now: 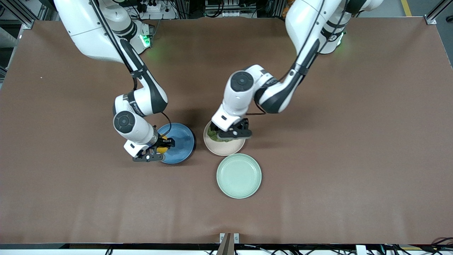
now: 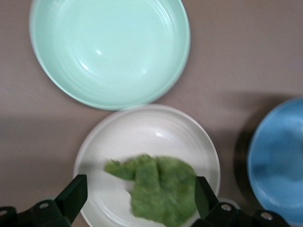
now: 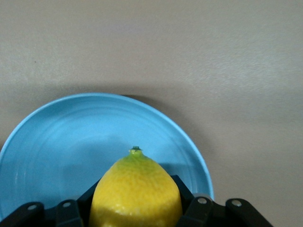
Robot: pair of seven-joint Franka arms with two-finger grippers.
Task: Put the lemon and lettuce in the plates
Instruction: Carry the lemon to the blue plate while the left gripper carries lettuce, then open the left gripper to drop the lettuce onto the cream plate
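Observation:
My right gripper (image 1: 159, 150) is shut on the yellow lemon (image 1: 162, 149) and holds it over the edge of the blue plate (image 1: 182, 140) at the right arm's end. In the right wrist view the lemon (image 3: 137, 194) sits between the black fingers (image 3: 187, 194), low over the blue plate (image 3: 57, 142). My left gripper (image 1: 230, 134) is over the beige-pink plate (image 1: 226, 150). In the left wrist view its fingers (image 2: 73, 196) stand wide apart, and the green lettuce (image 2: 161, 189) lies in that plate (image 2: 151, 127) between them.
A pale mint-green plate (image 1: 239, 176) stands beside the beige-pink plate, nearer to the front camera, and touches or nearly touches it; it also shows in the left wrist view (image 2: 109, 47). The blue plate (image 2: 279, 156) lies close beside the beige-pink one. Brown table all round.

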